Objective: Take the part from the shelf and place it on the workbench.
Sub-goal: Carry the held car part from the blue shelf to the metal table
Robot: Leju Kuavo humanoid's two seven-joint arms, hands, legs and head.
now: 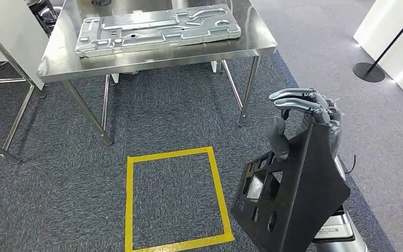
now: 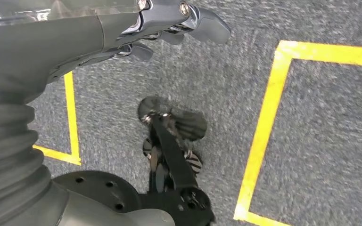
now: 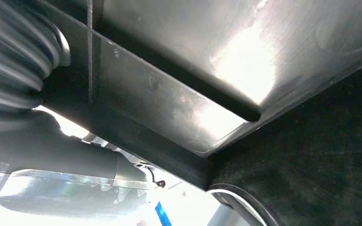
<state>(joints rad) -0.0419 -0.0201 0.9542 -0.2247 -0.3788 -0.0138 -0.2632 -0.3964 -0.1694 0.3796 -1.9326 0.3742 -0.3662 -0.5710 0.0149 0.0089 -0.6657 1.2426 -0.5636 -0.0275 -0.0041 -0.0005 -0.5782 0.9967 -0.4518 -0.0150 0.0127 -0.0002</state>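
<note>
Black part: lower edge cut by head-view frame bottom; hides palm of right hand gripping its top. Right wrist view: part surface too close, outline unreadable. Workbench: far edge cut by frame top. Left hand: fingers partly cut by frame top, grip state unclear.

No text, brand, number or sign could be read anywhere. A white label behind the black part carried print too small to make out, and the yellow tape square on the floor bore no writing.
</note>
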